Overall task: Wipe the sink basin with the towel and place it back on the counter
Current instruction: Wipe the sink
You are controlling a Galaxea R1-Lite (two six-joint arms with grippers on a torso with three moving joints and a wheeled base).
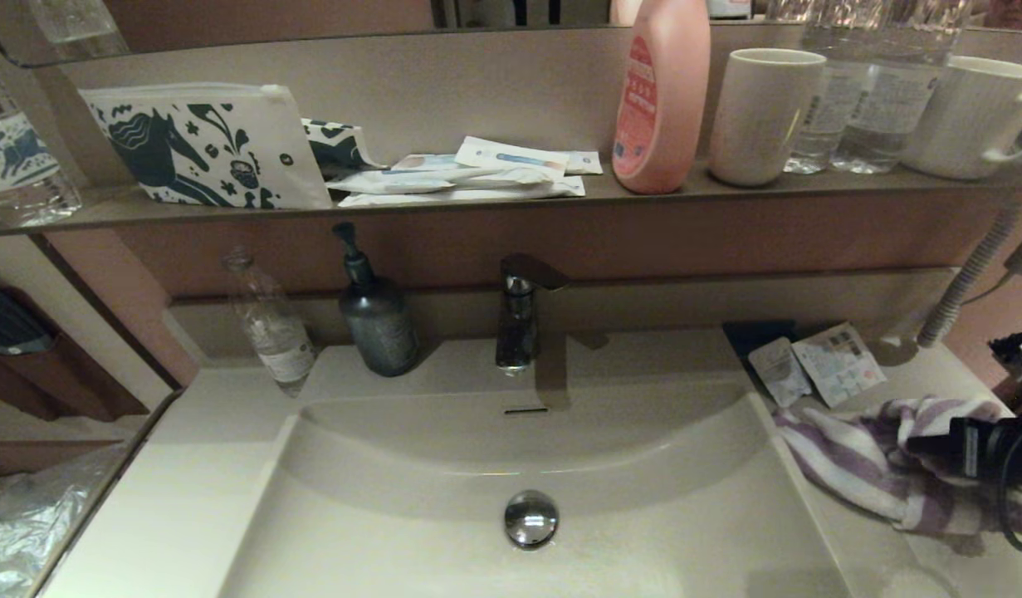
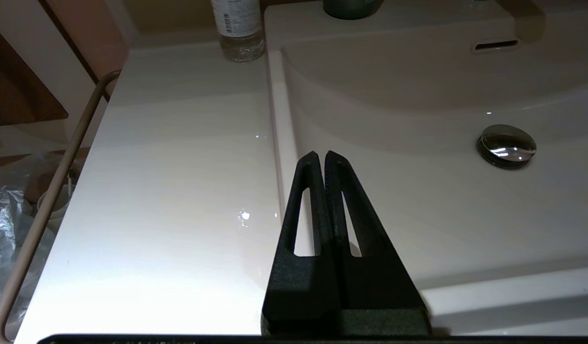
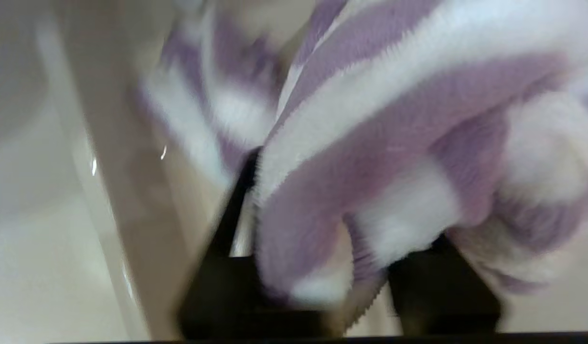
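Note:
The purple and white striped towel is bunched over the counter to the right of the sink basin, one end trailing to the basin's right rim. My right gripper is opening at the towel; in the right wrist view the towel drapes over the black fingers and hides their tips. The basin holds only its chrome drain plug and overflow slot. My left gripper is shut and empty, hovering over the basin's left rim near the front.
A faucet, dark pump bottle and clear bottle stand behind the basin. Sachets lie on the right counter beyond the towel. The dark shelf carries a horse-print pouch, pink bottle and cups. A rail edges the left counter.

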